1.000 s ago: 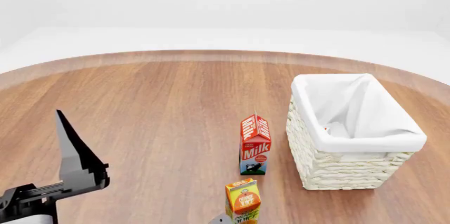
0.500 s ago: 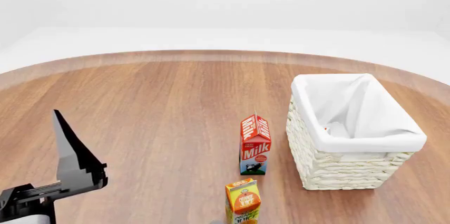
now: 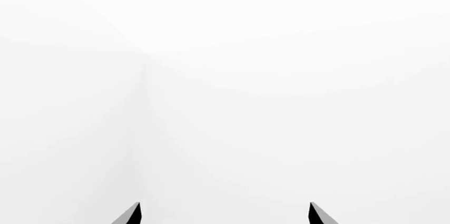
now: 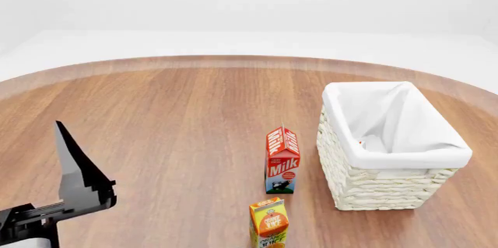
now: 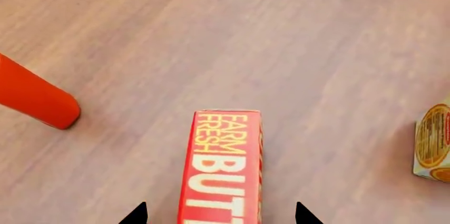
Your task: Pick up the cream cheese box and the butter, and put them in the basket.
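The left gripper is matte black — a sharp triangular finger on a blocky, stepped base (white casing below); wrist views show only black fingertips.

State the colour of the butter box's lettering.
Yellow on the red butter box, clearest in the right wrist view.

"FARM FRESH" on butter, "MILK" on carton

You see a milk carton upright on the wooden table, an orange juice carton near it.
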### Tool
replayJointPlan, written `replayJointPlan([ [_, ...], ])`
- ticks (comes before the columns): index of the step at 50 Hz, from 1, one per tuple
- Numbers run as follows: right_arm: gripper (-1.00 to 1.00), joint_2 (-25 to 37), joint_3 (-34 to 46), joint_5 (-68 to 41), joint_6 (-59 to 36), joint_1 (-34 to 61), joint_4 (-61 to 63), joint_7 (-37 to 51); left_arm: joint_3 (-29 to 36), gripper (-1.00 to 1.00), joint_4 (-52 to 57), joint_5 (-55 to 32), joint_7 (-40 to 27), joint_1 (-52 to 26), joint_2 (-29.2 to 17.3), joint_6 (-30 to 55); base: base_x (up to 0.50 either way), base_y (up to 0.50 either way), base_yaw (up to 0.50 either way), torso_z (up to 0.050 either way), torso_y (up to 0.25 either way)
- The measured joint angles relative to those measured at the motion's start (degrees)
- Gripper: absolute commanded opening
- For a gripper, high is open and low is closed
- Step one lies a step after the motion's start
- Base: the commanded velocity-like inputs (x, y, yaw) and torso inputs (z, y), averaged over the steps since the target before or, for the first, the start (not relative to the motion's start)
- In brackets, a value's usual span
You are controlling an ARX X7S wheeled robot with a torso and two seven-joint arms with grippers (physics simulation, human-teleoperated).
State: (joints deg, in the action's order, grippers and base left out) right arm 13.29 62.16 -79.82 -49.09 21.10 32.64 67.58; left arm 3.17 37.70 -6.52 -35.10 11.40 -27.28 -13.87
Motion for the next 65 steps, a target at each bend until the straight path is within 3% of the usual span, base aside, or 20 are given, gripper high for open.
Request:
replayJointPlan([
  [65, 1.00, -0.3, 2.0, -1.1, 1.5, -1.4, -7.0, -3.8, -0.1, 1.00, 0.0, -0.1, -0.6, 0.2, -0.4, -0.3, 0.00, 0.00, 0.00, 0.000, 0.000],
])
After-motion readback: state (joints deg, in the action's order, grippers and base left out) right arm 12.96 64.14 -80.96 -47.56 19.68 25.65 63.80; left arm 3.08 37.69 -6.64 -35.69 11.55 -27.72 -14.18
